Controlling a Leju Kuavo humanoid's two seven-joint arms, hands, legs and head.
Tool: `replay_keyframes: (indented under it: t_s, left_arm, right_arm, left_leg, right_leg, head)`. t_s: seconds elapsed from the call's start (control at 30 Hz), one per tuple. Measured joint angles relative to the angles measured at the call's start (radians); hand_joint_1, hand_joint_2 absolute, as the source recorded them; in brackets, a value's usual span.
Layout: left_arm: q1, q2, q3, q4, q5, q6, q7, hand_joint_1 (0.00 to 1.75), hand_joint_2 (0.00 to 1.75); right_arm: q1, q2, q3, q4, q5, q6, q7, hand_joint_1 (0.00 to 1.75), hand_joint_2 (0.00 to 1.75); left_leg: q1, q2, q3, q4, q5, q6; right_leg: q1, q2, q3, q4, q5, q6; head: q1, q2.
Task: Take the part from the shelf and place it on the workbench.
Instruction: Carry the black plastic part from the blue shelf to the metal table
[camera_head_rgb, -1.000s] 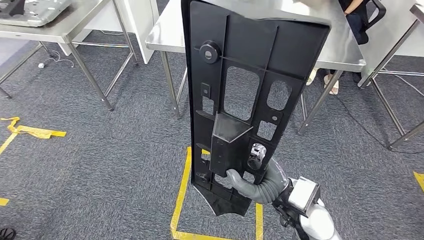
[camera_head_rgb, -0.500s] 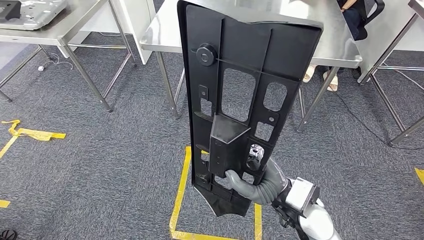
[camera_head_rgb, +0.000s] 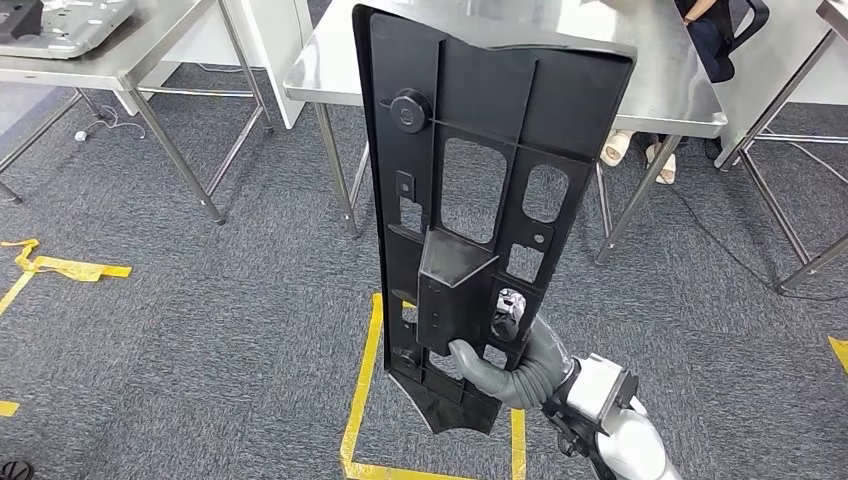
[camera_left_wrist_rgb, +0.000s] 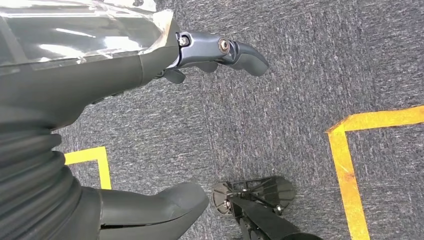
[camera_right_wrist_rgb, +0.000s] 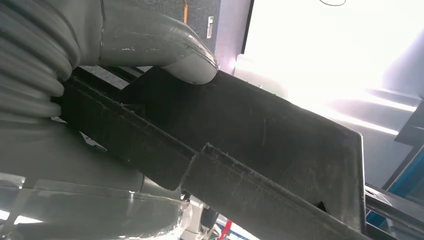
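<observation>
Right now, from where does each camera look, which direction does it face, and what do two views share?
Head view: high on the body, facing forward and down at the black part, steel workbench and carpet; right robot hand grips the part.
Left wrist view: behind the empty left robot hand, facing the carpet and yellow tape.
Right wrist view: behind the right robot hand, along the part.
Shared: head and right wrist views both show that grip.

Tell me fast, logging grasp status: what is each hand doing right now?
Left hand: holds nothing, fingers apart, open above the carpet.
Right hand: grips the black panel near its lower end.
</observation>
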Motion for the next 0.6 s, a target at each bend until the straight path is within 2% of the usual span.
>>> replay_keyframes:
  t_s: [0.1,0.13,0.17,0.23,0.27,0.3,0.33,0.37,0.4,0.43,0.47,0.5,0.57,0.6]
  left_arm:
    - [0.0,0.001,0.0,0.0,-0.004,-0.002,-0.004,0.0,1.75]
    - [0.001,0.001,0.0,0.0,-0.005,-0.002,-0.005,0.0,1.75]
    - [0.001,0.0,0.0,-0.001,-0.005,-0.003,-0.005,0.0,1.75]
    - [0.002,0.0,0.0,0.0,-0.006,-0.004,-0.006,0.0,1.75]
    - [0.002,-0.001,0.0,0.0,-0.005,-0.003,-0.006,0.0,1.75]
    - [0.003,-0.001,0.0,0.0,-0.005,-0.003,-0.006,0.0,1.75]
    - [0.005,-0.002,0.0,0.0,-0.005,-0.003,-0.006,0.0,1.75]
    - [0.006,-0.003,0.0,0.0,-0.005,-0.003,-0.006,0.0,1.75]
    - [0.007,-0.004,0.0,0.0,-0.005,-0.003,-0.006,0.0,1.75]
    - [0.007,-0.004,0.0,0.0,-0.005,-0.002,-0.005,0.0,1.75]
    - [0.006,-0.003,0.0,0.0,-0.005,0.0,-0.005,0.0,1.75]
    - [0.006,-0.002,0.0,0.0,-0.005,0.001,-0.004,0.0,1.75]
    - [0.005,-0.002,0.0,0.0,-0.004,0.003,-0.003,0.0,1.75]
    - [0.005,-0.002,0.0,0.0,-0.004,0.003,-0.003,0.0,1.75]
  right_arm:
    - [0.0,0.0,0.0,0.0,0.003,-0.002,0.002,1.75,1.75]
    - [0.0,-0.001,0.0,-0.001,0.003,-0.004,0.002,1.75,1.75]
    - [0.001,-0.001,-0.001,-0.001,0.004,-0.007,0.003,1.75,1.75]
    - [0.005,-0.002,-0.001,-0.001,0.004,-0.017,0.006,1.75,1.75]
    - [0.011,-0.002,-0.002,-0.001,0.004,-0.02,0.007,1.75,1.75]
    - [0.017,-0.003,-0.002,-0.001,0.004,-0.022,0.009,1.75,1.75]
    - [0.022,-0.004,-0.002,-0.001,0.004,-0.022,0.01,1.75,1.75]
    - [0.026,-0.004,-0.002,-0.001,0.005,-0.023,0.011,1.75,1.75]
    - [0.028,-0.004,-0.002,-0.001,0.005,-0.023,0.011,1.75,1.75]
    - [0.029,-0.004,-0.003,-0.001,0.005,-0.023,0.011,1.75,1.75]
    - [0.03,-0.004,-0.004,-0.001,0.005,-0.023,0.012,1.75,1.75]
    - [0.032,-0.004,-0.005,-0.001,0.005,-0.023,0.012,1.75,1.75]
    - [0.035,-0.003,-0.007,-0.001,0.005,-0.023,0.014,1.75,1.75]
    - [0.037,-0.003,-0.008,-0.002,0.006,-0.023,0.015,1.75,1.75]
  left_leg:
    - [0.002,0.001,0.011,-0.015,0.001,0.013]
    - [0.005,0.002,0.02,-0.027,0.004,0.02]
    - [0.009,0.003,0.03,-0.037,0.007,0.025]
    - [0.011,0.005,0.038,-0.043,0.003,0.031]
    - [0.011,0.005,0.041,-0.043,-0.001,0.03]
    - [0.012,0.005,0.044,-0.042,-0.006,0.028]
    - [0.013,0.004,0.05,-0.041,-0.011,0.024]
    - [0.015,0.003,0.057,-0.039,-0.017,0.019]
    - [0.017,0.001,0.064,-0.035,-0.026,0.012]
    - [0.017,0.0,0.069,-0.03,-0.037,0.004]
    - [0.017,-0.001,0.072,-0.025,-0.049,-0.005]
    - [0.016,-0.002,0.074,-0.021,-0.058,-0.011]
    - [0.018,-0.003,0.079,-0.022,-0.071,-0.021]
    - [0.02,0.002,0.081,-0.021,-0.074,-0.024]
  right_leg:
    - [0.002,-0.001,0.004,-0.003,-0.002,0.008]
    - [0.004,-0.001,-0.002,0.011,-0.009,0.008]
    - [0.006,-0.002,-0.019,0.046,-0.024,0.006]
    - [0.005,-0.003,-0.085,0.167,-0.07,0.001]
    - [0.004,-0.003,-0.121,0.229,-0.088,0.002]
    - [0.002,-0.003,-0.144,0.263,-0.094,0.007]
    - [-0.001,-0.003,-0.147,0.261,-0.083,0.017]
    - [-0.005,-0.003,-0.13,0.218,-0.057,0.03]
    - [-0.01,-0.003,-0.096,0.147,-0.023,0.044]
    - [-0.012,-0.001,-0.064,0.082,0.0,0.052]
    - [-0.013,0.0,-0.037,0.033,0.013,0.049]
    - [-0.012,0.002,-0.022,0.009,0.014,0.04]
    - [-0.007,0.004,-0.012,0.006,0.0,0.012]
    - [-0.007,0.004,-0.006,0.007,-0.006,0.003]
  head:
    - [0.0,0.0]
    - [0.001,0.0]
    - [0.002,0.0]
    - [0.003,0.0]
    - [0.003,0.0]
    - [0.003,0.0]
    - [0.003,0.0]
    - [0.003,0.0]
    - [0.003,0.0]
    - [0.004,0.0]
    - [0.005,0.0]
    - [0.005,0.0]
    - [0.003,0.0]
    - [0.001,0.0]
